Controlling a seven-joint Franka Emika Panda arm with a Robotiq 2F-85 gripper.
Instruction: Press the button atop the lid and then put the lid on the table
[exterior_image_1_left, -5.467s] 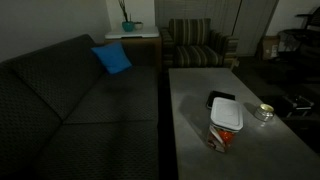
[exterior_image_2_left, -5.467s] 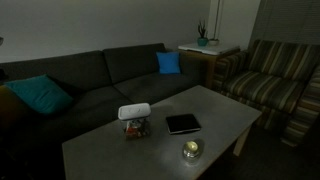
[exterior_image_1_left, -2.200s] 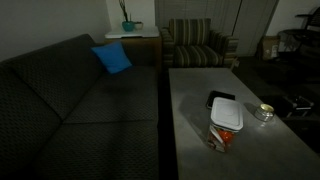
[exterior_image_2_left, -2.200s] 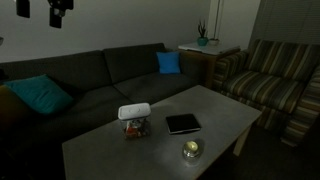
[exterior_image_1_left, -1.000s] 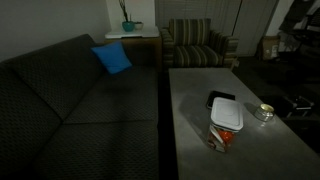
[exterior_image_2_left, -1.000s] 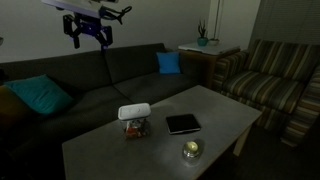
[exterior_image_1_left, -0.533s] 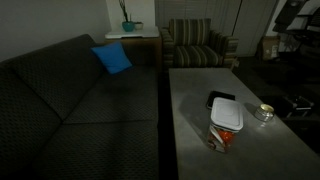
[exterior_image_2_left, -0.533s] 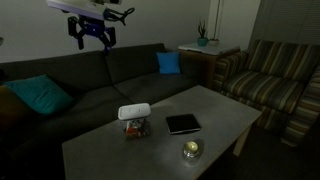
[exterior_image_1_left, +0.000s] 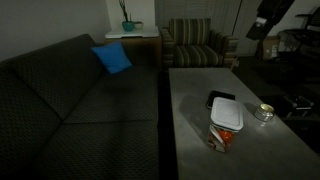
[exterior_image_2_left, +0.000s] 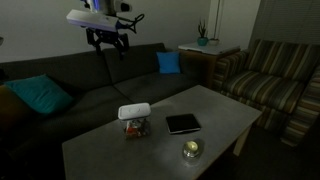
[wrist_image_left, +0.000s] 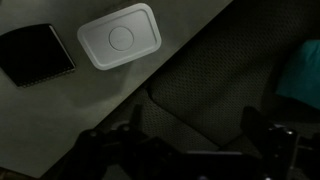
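The white lid (exterior_image_1_left: 226, 115) sits on a clear container with red contents (exterior_image_1_left: 221, 139), on the grey table (exterior_image_1_left: 200, 85). It also shows in the other exterior view (exterior_image_2_left: 134, 111) and in the wrist view (wrist_image_left: 120, 36), where a round button marks its middle. My gripper (exterior_image_2_left: 108, 40) hangs high above the table, well apart from the lid, open and empty. In the wrist view its dark fingers (wrist_image_left: 195, 135) frame sofa cushions. It shows at the top right in an exterior view (exterior_image_1_left: 265, 20).
A black flat notebook (exterior_image_2_left: 183, 123) and a small round shiny dish (exterior_image_2_left: 190, 150) lie on the table near the container. A dark sofa (exterior_image_1_left: 80, 100) with a blue cushion (exterior_image_1_left: 113, 58) runs along the table. A striped armchair (exterior_image_2_left: 270, 75) stands at the table's end.
The arm has come into view from above and moved down toward the table. The lid, container, notebook and dish have not moved.
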